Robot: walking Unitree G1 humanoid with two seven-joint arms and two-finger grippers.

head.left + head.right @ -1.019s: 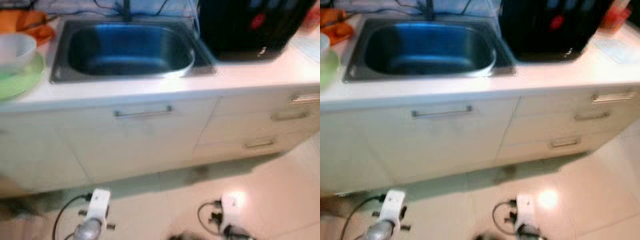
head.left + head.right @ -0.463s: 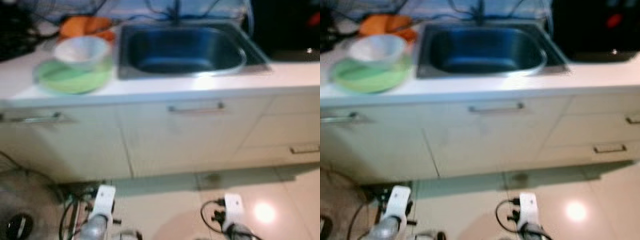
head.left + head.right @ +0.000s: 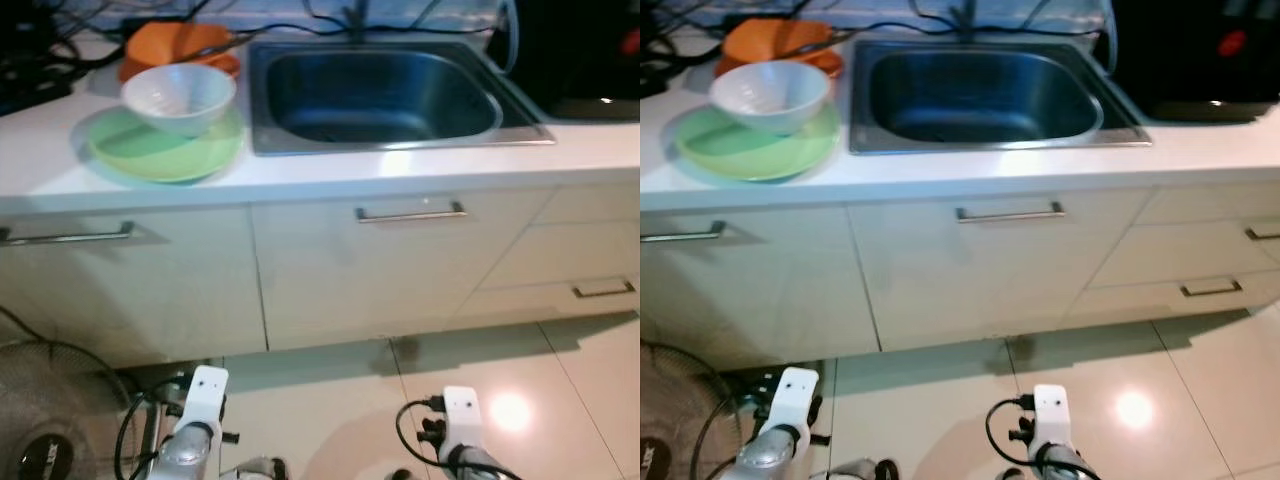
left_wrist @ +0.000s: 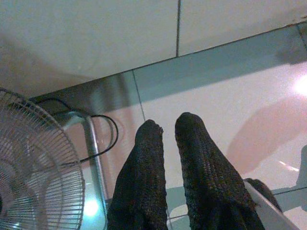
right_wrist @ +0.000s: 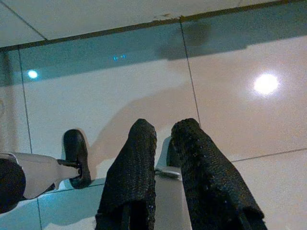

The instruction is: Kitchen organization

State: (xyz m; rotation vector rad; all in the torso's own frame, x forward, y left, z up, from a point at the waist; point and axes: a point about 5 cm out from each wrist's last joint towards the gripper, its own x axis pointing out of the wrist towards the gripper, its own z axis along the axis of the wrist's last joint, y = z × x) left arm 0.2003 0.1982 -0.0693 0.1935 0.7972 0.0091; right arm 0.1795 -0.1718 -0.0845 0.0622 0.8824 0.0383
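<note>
Jaws nearly closed on both the left gripper (image 4: 165,127) and the right gripper (image 5: 163,129), only a thin gap, holding nothing — hanging low over the pale tiled floor (image 3: 330,400). Up on the white table (image 3: 60,150): white ceramic bowl (image 3: 179,96) sitting on a flat green plate (image 3: 165,152), orange dish (image 3: 180,45) just behind, stainless steel sink (image 3: 385,92) beside them. Probably approach stage. Best to square up to the bowl, raise an arm clear of the table edge, open wide before reaching — mind the wire floor fan (image 3: 45,410) by the left arm.
</note>
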